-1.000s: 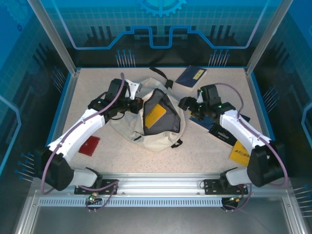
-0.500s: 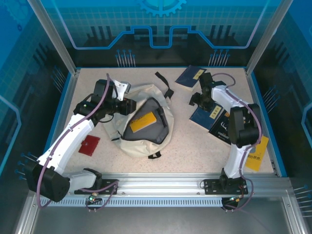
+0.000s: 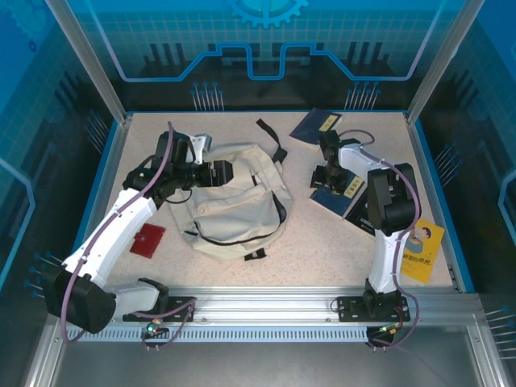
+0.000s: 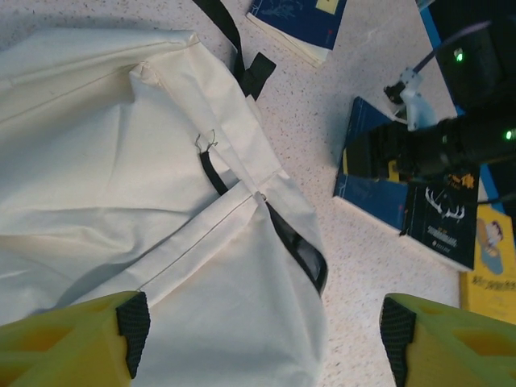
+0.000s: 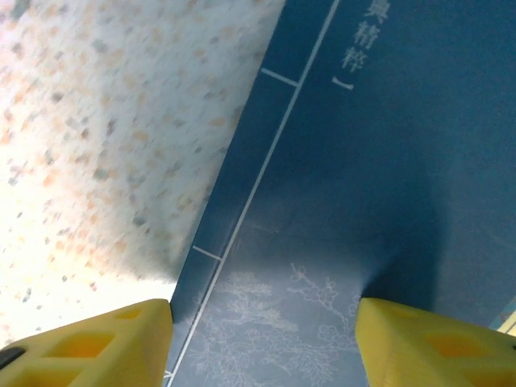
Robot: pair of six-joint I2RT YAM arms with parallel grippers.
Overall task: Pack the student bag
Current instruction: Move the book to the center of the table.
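The student bag (image 3: 238,208) is a cream fabric backpack lying flat mid-table, its black-edged opening (image 4: 302,254) nearly closed. My left gripper (image 3: 221,172) hovers over the bag's upper left part. In the left wrist view it (image 4: 266,339) is open, with the bag fabric (image 4: 121,177) below and nothing held. My right gripper (image 3: 326,172) is down on a dark blue book (image 3: 329,193) right of the bag. In the right wrist view its yellow fingers (image 5: 97,347) stand apart over the cover (image 5: 363,161), one at the book's edge.
Another blue book (image 3: 316,125) lies at the back. A black book (image 4: 439,226) partly overlaps the blue one, and a yellow book (image 3: 423,250) lies at the right edge. A small red item (image 3: 147,239) sits left of the bag. Black straps (image 3: 272,133) trail behind the bag.
My left gripper opened and let go of the bag's flap; the bag fell flat and the yellow book inside is hidden. My right arm swung back onto the blue book.
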